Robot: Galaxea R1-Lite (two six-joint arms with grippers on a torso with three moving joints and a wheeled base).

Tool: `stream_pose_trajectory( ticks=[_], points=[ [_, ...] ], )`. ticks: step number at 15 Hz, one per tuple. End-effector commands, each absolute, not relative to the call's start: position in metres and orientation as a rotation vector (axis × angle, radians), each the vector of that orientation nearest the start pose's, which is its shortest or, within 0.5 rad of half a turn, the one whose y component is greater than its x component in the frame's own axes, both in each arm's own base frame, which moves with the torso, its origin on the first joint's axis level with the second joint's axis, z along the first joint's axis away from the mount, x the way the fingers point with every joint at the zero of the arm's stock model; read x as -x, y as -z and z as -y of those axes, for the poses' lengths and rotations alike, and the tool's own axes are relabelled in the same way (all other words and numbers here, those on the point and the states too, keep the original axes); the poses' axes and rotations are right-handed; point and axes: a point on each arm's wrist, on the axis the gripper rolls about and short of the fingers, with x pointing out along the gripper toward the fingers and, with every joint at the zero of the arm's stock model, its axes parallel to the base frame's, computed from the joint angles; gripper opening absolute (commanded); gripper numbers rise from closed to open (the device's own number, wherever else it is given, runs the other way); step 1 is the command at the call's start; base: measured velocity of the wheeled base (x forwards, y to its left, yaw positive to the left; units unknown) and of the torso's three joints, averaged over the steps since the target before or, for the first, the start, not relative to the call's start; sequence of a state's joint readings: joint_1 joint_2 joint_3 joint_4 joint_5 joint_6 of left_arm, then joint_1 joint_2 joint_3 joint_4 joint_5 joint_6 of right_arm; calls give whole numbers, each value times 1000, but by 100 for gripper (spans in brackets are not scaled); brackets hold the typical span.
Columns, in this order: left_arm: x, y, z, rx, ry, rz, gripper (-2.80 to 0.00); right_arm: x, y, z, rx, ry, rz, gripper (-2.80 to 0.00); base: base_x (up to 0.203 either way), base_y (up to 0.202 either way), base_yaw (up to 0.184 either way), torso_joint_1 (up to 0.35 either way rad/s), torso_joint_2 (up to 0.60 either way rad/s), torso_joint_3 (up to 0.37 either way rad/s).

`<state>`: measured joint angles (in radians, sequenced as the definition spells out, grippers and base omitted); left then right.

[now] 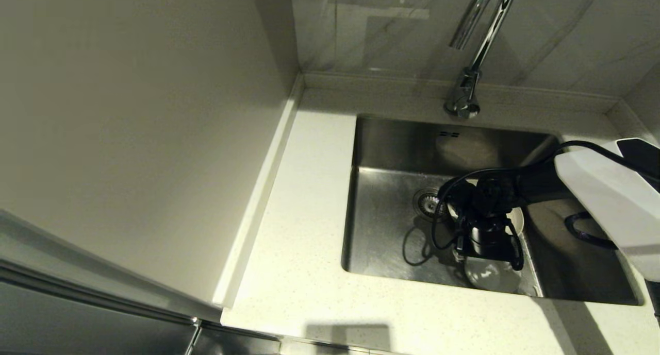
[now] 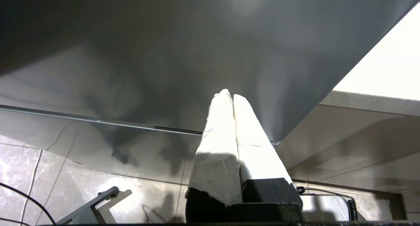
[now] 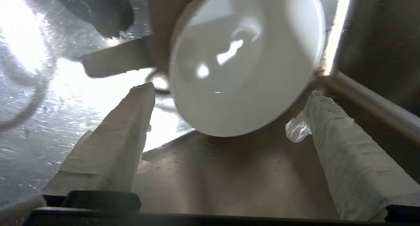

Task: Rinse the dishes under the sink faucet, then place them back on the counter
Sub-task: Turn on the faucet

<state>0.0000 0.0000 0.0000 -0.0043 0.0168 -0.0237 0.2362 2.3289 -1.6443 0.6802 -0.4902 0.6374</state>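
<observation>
My right gripper [image 1: 489, 257] reaches down into the sink [image 1: 392, 144], near its front wall, and it is open. The small white bowl [image 1: 492, 276] sits on the sink floor just past the fingertips. In the right wrist view the bowl [image 3: 242, 62] fills the space ahead of the open right gripper [image 3: 231, 91], untouched by either finger. A cream-white rim, apparently the plate [image 1: 517, 220], shows under the wrist. The spoon is hidden. The chrome faucet [image 1: 479, 51] stands behind the sink. My left gripper [image 2: 229, 95] hangs shut and empty above counter level.
The pale speckled counter [image 1: 299, 241] runs left of and in front of the sink. The round drain [image 1: 426, 200] lies left of my wrist. A wall panel borders the counter on the left. A black cable loops over the sink floor beside the wrist.
</observation>
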Motion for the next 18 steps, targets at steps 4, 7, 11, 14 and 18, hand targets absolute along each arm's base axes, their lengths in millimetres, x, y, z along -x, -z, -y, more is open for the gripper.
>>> stream_pose_trajectory(
  ticks=[4, 7, 11, 14, 18],
  points=[
    [23, -76, 0, 25, -17, 8, -280, -425, -43, -85, -75, 598, -1146, 0, 0, 0, 0, 0, 0, 0],
    [23, -76, 0, 25, -17, 8, -280, -441, -36, -84, -63, 577, -1127, 0, 0, 0, 0, 0, 0, 0],
    [23, -76, 0, 25, -17, 8, -280, -445, -31, -79, -36, 566, -1141, 0, 0, 0, 0, 0, 0, 0],
    [23, -76, 0, 25, -17, 8, -280, -447, -28, -67, -49, 591, -1148, 0, 0, 0, 0, 0, 0, 0],
    [23, -76, 0, 25, -17, 8, -280, -451, -27, -53, -58, 604, -1154, -280, 0, 0, 0, 0, 0, 0]
  ],
)
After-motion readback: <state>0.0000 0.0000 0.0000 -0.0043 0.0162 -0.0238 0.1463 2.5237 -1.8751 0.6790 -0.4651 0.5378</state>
